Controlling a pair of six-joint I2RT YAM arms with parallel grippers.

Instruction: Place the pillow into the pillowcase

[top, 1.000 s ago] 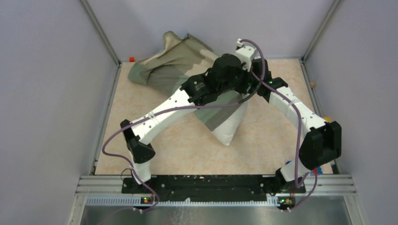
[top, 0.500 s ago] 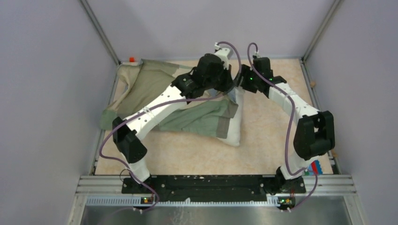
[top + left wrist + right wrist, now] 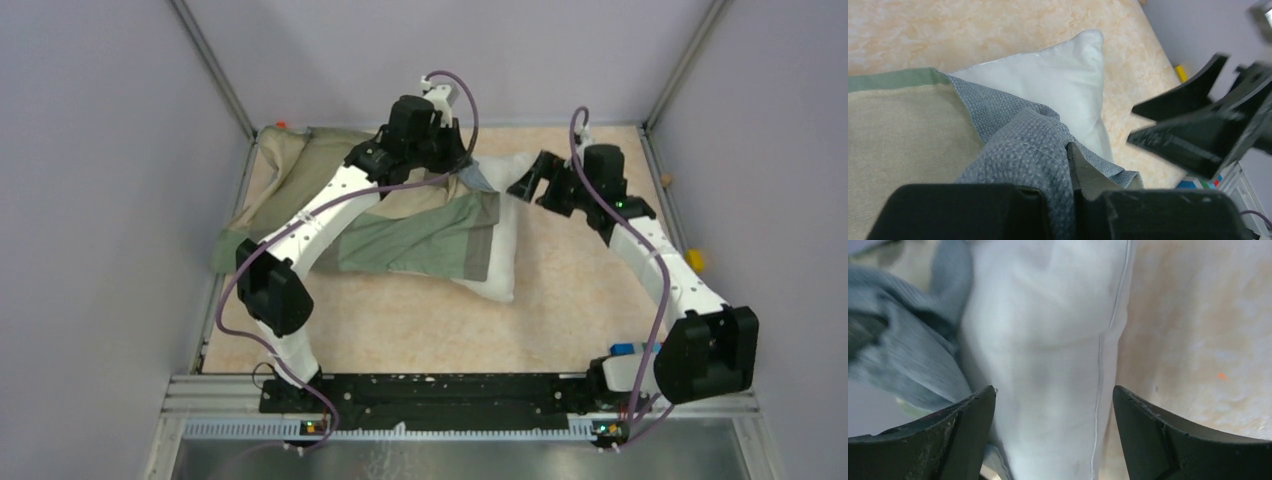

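From above, the pillow (image 3: 500, 283) lies toward the table's (image 3: 580, 310) far edge. The pillowcase (image 3: 420, 235) covers most of it, leaving only its right end bare. My left gripper (image 3: 455, 168) sits at the case's far right corner.

Left wrist: my fingers are nearly closed, pinching a fold of thin, limp cloth.

Right wrist: my right gripper (image 3: 1054, 405) gapes wide over the pillow's seam, holding nothing. The pillow looks light and squashy, so I'd grip that bare end.
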